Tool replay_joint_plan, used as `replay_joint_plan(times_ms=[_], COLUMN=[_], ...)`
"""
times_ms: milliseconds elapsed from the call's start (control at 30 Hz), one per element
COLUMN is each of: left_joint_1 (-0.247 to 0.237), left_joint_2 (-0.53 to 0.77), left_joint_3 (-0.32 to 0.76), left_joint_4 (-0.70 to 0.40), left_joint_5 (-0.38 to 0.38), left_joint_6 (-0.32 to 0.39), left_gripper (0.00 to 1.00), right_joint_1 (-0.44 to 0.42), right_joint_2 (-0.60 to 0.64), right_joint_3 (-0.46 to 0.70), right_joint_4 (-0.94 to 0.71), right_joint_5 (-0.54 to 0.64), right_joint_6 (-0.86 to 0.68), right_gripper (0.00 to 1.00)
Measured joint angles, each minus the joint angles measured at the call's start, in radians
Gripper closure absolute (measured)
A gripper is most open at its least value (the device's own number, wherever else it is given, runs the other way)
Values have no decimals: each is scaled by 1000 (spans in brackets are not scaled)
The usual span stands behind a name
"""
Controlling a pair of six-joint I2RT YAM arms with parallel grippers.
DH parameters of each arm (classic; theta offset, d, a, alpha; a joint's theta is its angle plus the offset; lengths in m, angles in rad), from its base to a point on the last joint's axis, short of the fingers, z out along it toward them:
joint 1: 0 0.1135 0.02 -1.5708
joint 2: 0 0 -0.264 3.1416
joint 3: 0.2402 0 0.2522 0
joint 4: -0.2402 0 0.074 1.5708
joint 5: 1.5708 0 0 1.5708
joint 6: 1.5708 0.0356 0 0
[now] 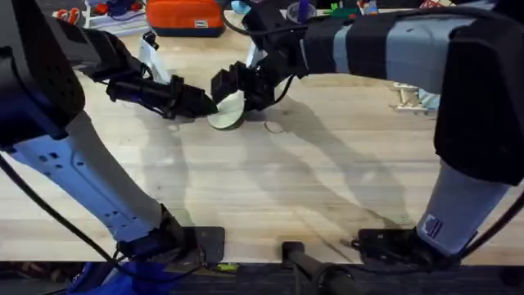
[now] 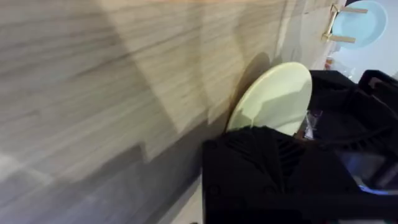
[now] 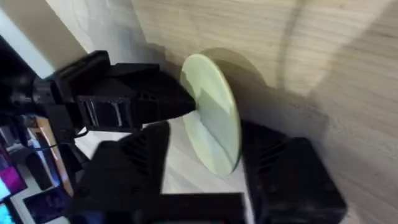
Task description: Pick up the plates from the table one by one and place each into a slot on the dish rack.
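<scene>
While both arm bases sit at the bottom edge of the overhead frame, the two arms reach up and inward to meet just above the frame's centre, over the pale wooden counter (image 1: 270, 188). Coming from the left, the left gripper (image 1: 203, 104) points rightward at a cream-yellow plate (image 1: 227, 113), which stands tilted on its edge on the counter. Its jaws touch the plate's left face, and they are closed. From the upper right, the right gripper (image 1: 237, 90) comes down over the same plate; in the right wrist view its two black fingers (image 3: 283, 171) stand wide on either side of the plate (image 3: 214, 121), with visible gaps, so they straddle it without clamping. In the left wrist view the plate (image 2: 277, 99) leans beside the black bulk of the right gripper (image 2: 348, 115). Farther off, at the overhead frame's right, the wooden dish rack (image 1: 407, 97) stands on the counter with a pale blue plate (image 2: 364, 22) in it. An orange bag (image 1: 185, 16) lies at the top edge.
</scene>
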Motion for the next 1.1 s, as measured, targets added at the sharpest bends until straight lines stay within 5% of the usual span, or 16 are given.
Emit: replay_joint_plan(times_ms=[433,1100], left_joint_1=[5,5], left_joint_2=[0,0], left_joint_3=[1,47], left_joint_4=[2,-57], left_joint_5=[7,-26], left_joint_6=[0,41], left_gripper=[961,960], right_joint_1=[-13,-13], right_joint_2=[0,0], right_joint_3=[1,5], right_joint_4=[-8,7], right_joint_5=[24,-5], right_joint_6=[0,-1], right_gripper=[951,975])
